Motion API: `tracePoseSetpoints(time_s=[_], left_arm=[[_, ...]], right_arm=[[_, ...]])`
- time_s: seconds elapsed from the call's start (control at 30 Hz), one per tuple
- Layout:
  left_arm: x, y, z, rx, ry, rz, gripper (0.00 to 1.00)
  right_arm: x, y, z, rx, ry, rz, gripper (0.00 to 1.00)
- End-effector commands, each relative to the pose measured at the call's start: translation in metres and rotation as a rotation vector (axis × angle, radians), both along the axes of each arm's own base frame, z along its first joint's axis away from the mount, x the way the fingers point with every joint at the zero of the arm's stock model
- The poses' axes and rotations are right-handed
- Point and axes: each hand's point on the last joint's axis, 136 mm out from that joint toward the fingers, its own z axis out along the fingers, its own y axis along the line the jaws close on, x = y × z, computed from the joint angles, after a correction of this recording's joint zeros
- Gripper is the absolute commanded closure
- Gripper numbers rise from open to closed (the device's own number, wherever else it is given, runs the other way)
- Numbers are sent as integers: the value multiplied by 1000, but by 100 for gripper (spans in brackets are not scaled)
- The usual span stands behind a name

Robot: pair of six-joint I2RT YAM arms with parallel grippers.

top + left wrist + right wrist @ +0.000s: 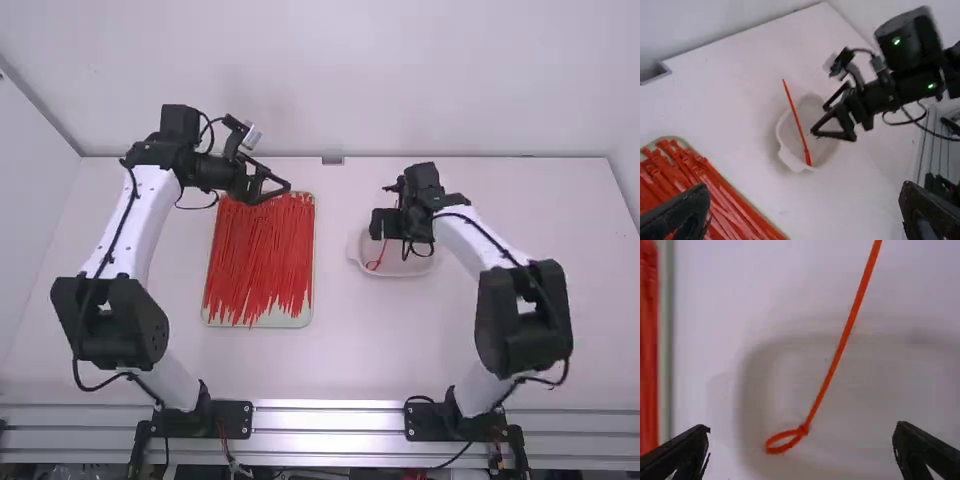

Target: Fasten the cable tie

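Looped red cable tie [832,365] lay in white bowl [784,147], 3 o'clock from tray [258,324] of loose ties [260,255] on surface [420,340]. Right end effector [801,442] hung wide over bowl; left end effector [268,192] wide at tray's 12 o'clock edge.

You've got nothing to read here: no legible text, label, number or sign in any of the three views.
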Motion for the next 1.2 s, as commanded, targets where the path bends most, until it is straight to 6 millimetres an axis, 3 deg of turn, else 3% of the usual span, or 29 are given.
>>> tracePoseSetpoints(time_s=[0.0, 0.2, 0.4, 0.57, 0.77, 1.03, 1.17], left_arm=[[-9, 1, 33, 39, -125, -40, 1], [-28, 11, 49, 126, -85, 3, 1], [-43, 11, 61, 133, -82, 7, 1], [-43, 10, 62, 134, -87, 7, 1], [-50, 4, 62, 161, -99, 33, 7], [-53, 18, 64, 204, -123, 166, 18], [-56, 26, 66, 219, -139, 241, 24]], right_arm=[[4, 0, 48, 21, -100, -10, 2], [-28, -7, 96, 34, -142, -9, 2], [-52, -12, 122, 42, -164, -14, 2], [-62, -16, 130, 40, -169, -16, 2], [-57, -45, 133, -28, -250, -55, 8], [-56, -107, 141, -193, -401, -148, 20], [-60, -121, 145, -210, -467, -177, 27]])
